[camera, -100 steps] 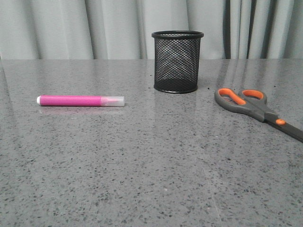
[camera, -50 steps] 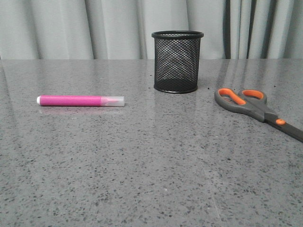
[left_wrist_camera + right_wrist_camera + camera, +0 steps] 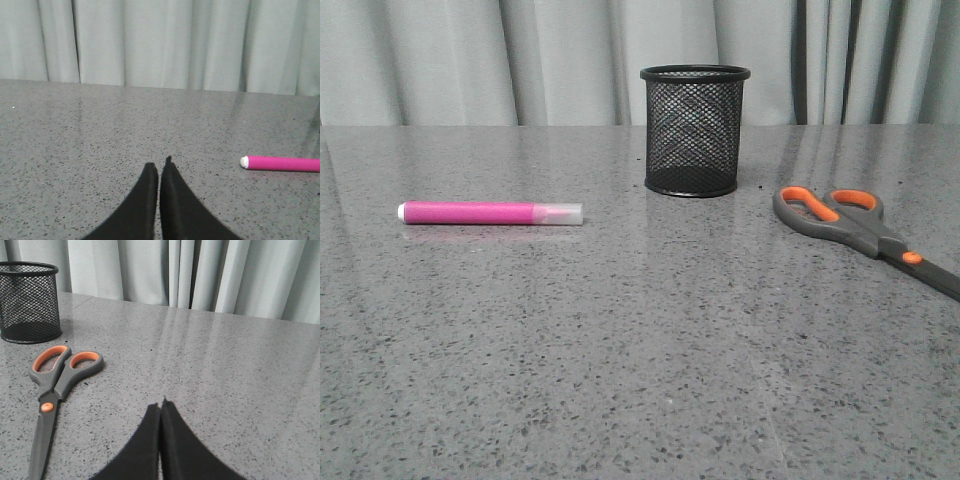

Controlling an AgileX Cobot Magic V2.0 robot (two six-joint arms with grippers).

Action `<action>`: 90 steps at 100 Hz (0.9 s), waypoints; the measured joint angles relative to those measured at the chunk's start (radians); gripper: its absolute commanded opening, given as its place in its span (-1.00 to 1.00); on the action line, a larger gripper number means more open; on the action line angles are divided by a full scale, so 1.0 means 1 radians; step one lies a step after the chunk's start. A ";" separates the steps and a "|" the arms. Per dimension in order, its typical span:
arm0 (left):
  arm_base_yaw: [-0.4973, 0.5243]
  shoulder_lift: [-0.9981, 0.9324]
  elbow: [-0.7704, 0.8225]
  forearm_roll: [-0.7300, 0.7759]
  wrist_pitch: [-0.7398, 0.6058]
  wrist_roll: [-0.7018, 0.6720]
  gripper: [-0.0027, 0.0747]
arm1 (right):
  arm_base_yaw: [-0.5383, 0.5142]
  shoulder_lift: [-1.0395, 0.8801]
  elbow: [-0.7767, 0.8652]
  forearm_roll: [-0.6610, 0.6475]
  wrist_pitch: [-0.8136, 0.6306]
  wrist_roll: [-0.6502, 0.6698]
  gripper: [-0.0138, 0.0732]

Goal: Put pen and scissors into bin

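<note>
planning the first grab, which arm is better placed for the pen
Left. The pen lies on the robot's left of the bin and shows in the left wrist view near the shut left gripper; the right wrist view shows only the scissors and the bin.

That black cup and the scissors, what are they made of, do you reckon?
The bin looks like black metal wire mesh with a solid rim and base: the curtain shows through its weave. The scissors have matte grey handles with orange loop linings, probably plastic or rubber; the dark blades are likely metal, though no shine confirms it.
</note>
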 measured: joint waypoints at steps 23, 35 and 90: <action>0.000 0.000 0.000 -0.016 0.000 0.000 -0.98 | 0.000 0.000 0.000 0.002 -0.016 0.000 -0.84; 0.000 0.000 0.000 -0.070 0.000 0.000 -0.98 | 0.000 0.000 0.000 0.050 -0.027 0.000 -0.84; 0.000 0.000 0.000 -0.433 -0.013 0.000 -0.98 | 0.000 0.000 0.000 0.499 -0.065 0.000 -0.84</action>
